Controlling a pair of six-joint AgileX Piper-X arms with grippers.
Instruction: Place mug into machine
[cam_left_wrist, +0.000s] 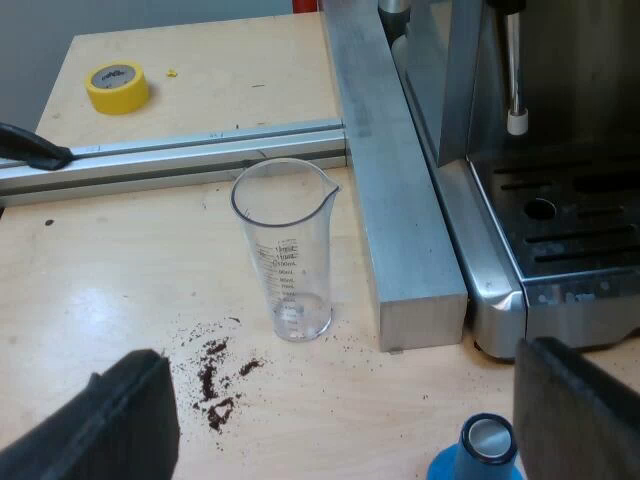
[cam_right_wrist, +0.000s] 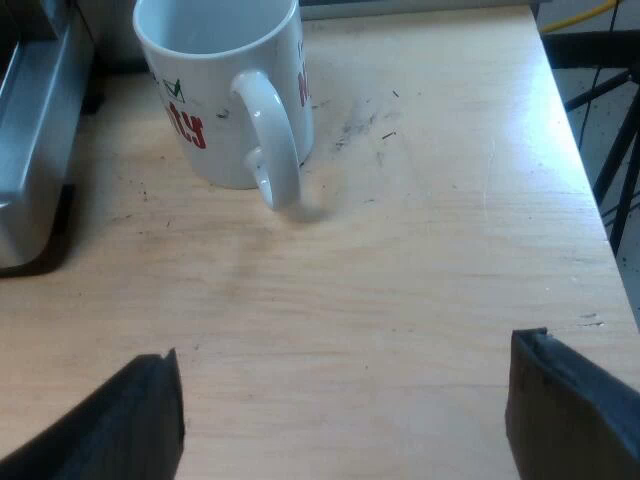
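Wide-spread right pincer (cam_right_wrist: 347, 352) hovers above scuffed wooden table (cam_right_wrist: 430, 200) near mug (cam_right_wrist: 215, 95).

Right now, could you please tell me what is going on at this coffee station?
Nothing is held at this moment. My right gripper is open over the wooden table, facing the white mug, which stands upright on the table beside the espresso machine, not yet placed in it. My left gripper is open too, near an empty measuring glass, spilled coffee grounds and a blue tamper.
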